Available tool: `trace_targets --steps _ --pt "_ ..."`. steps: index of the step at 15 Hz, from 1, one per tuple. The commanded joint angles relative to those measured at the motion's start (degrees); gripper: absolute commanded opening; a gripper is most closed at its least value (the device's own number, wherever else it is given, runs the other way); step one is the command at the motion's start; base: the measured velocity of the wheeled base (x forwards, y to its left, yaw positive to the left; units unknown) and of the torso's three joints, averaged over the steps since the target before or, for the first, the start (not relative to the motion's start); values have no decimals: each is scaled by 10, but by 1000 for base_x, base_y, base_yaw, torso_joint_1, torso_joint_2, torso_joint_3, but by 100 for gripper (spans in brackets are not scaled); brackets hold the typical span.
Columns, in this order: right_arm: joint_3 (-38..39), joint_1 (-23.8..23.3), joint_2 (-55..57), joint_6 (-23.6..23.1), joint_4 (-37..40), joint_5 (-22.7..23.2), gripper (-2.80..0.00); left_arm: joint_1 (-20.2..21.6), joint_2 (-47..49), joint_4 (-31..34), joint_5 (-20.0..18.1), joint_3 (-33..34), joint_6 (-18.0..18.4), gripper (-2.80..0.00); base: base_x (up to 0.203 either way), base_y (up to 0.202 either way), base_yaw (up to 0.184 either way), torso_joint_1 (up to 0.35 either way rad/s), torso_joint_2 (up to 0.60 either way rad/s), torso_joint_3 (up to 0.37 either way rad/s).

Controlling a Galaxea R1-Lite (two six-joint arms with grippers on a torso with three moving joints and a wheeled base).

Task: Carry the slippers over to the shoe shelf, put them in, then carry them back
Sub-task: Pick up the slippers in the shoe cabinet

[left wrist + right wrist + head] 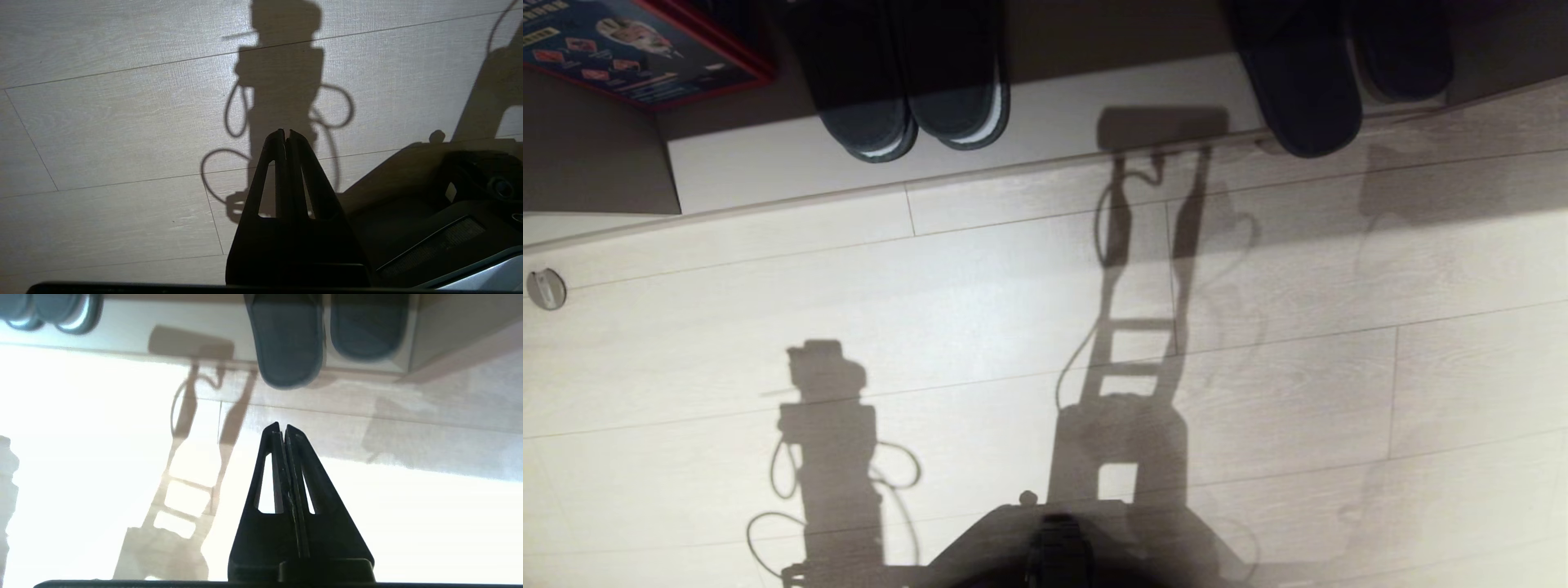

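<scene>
Right wrist view: right claw [282, 430] pressed together, empty, slippers [288, 343] ahead on shoe shelf [196, 322].

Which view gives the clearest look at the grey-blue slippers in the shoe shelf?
The right wrist view: the slippers show evenly lit on the shoe shelf, one toe overhanging its edge. The head view has them dark and cropped at the top. The left wrist view shows only floor.

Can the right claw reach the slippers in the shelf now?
Probably yes: the right claw is shut and empty, with only bare floor before the slippers, one poking over the shelf edge.
</scene>
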Motion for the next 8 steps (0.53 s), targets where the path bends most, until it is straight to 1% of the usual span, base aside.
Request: trace_targets --steps 1,2,4,6,8 --pt "17 -6 -42 -2 14 1 -280 0 0 0 0 1 0 -280 0 0 0 0 0 0" --pt "30 -14 -73 -2 34 2 -280 0 0 0 0 1 2 -280 0 0 0 0 0 0" --pt "60 -31 -192 -3 76 3 -280 0 0 0 0 1 2 -280 0 0 0 0 0 0" --pt "96 -53 -310 -3 136 1 -280 0 0 0 0 1 2 -280 0 0 0 0 0 0" --pt "141 -71 -373 -2 195 -2 -280 0 0 0 -1 1 2 -280 0 0 0 0 0 0"
